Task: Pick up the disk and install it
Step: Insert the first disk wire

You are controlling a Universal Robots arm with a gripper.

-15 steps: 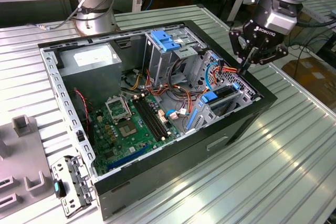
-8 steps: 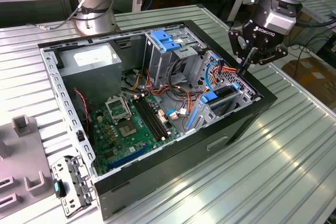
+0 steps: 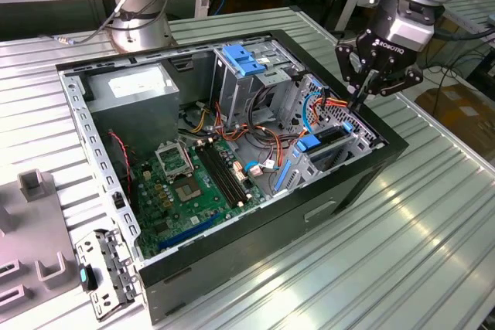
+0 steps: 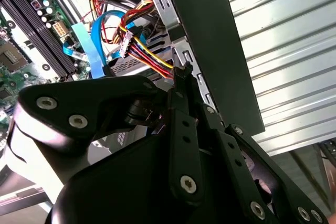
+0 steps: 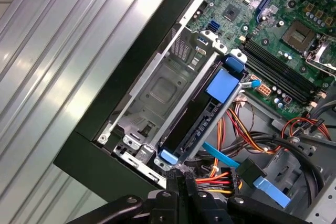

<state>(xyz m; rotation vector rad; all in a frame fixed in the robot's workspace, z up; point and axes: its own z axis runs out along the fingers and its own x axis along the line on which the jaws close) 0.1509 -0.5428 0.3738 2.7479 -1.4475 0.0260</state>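
The disk (image 5: 201, 123) stands on edge in a slot of the metal drive cage (image 5: 157, 85), at the corner of the open computer case (image 3: 232, 253). It has a dark casing, blue side rails and a blue tab at its end. In the exterior view the disk (image 3: 329, 138) lies at the case's right end. My gripper (image 3: 361, 101) hangs just above that end of the cage, its fingers nearly shut, most likely on something thin between them. In both wrist views the fingertips (image 5: 181, 178) (image 4: 182, 72) point down at the cage edge beside coloured power wires (image 4: 147, 51).
Inside the case are a green motherboard (image 3: 182, 183), a grey power supply box (image 3: 131, 90), a blue latch piece (image 3: 244, 59) and loose cables (image 3: 255, 133). A grey fixture (image 3: 35, 229) and a metal bracket (image 3: 104, 268) lie at the exterior view's left. The arm's base (image 3: 139, 13) stands behind the case.
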